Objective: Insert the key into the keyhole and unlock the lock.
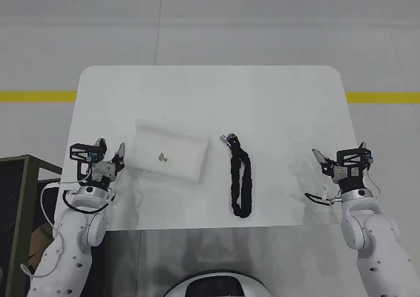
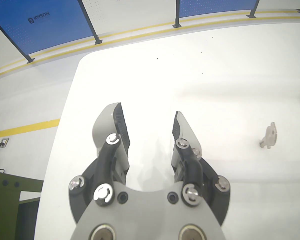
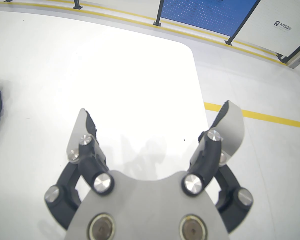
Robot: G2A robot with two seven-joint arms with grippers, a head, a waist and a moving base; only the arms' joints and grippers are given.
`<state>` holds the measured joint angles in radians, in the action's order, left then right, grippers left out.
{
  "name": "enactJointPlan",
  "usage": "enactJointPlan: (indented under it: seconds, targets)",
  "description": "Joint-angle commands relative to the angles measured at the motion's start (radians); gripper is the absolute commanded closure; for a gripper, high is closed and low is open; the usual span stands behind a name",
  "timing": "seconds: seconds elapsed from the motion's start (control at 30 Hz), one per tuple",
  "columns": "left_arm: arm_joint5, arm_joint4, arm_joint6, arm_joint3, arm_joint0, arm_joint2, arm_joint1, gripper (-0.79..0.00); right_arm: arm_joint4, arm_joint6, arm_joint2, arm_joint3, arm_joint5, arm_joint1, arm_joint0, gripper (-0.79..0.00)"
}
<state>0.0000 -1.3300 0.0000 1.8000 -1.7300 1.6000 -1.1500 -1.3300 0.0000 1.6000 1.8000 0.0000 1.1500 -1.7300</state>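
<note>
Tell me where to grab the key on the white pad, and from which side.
Grip the key by its broad flat head, leaving the narrow blade free for insertion. It seems to stand up from the pad, so come down from above, likely with the open left gripper, which is nearest.

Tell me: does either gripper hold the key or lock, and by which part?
Nothing is held: the left gripper and the right gripper are open; the key stands untouched.

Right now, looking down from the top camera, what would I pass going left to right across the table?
Left gripper, open → key, standing on a white pad → black chain lock → right gripper, open.
</note>
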Motion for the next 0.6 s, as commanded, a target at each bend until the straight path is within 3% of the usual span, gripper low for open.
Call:
enactJointPlan:
  seconds: [0.0, 0.03, 0.07, 0.13, 0.23, 0.4, 0.57]
  targets:
    - [0.0, 0.0, 0.0, 0.0, 0.0, 0.0, 0.0, -0.391, 0.0, 0.0, 0.0, 0.0, 0.0, 0.0, 0.0, -0.785]
    - [0.0, 0.0, 0.0, 0.0, 0.0, 0.0, 0.0, -0.391, 0.0, 0.0, 0.0, 0.0, 0.0, 0.0, 0.0, -0.785]
    - [-0.006, 0.004, -0.009, 0.0, 0.001, -0.001, 0.0, -0.785, 0.0, 0.0, 0.0, 0.0, 0.0, 0.0, 0.0, -0.785]
    - [-0.012, 0.029, -0.068, 0.022, 0.032, 0.0, -0.001, -0.785, 0.0, 0.0, 0.0, 0.0, 0.0, 0.0, 0.0, -0.785]
    - [-0.01, 0.095, -0.249, 0.066, 0.121, 0.0, -0.002, -0.785, 0.0, 0.0, 0.0, 0.0, 0.0, 0.0, 0.0, -0.785]
    - [-0.005, 0.287, -0.725, 0.095, 0.353, -0.027, -0.002, -0.785, 0.0, 0.0, 0.0, 0.0, 0.0, 0.0, 0.0, -0.785]
    - [0.088, 0.55, -1.177, -0.018, 0.63, -0.08, -0.006, -0.785, 0.0, 0.0, 0.0, 0.0, 0.0, 0.0, 0.0, -0.785]
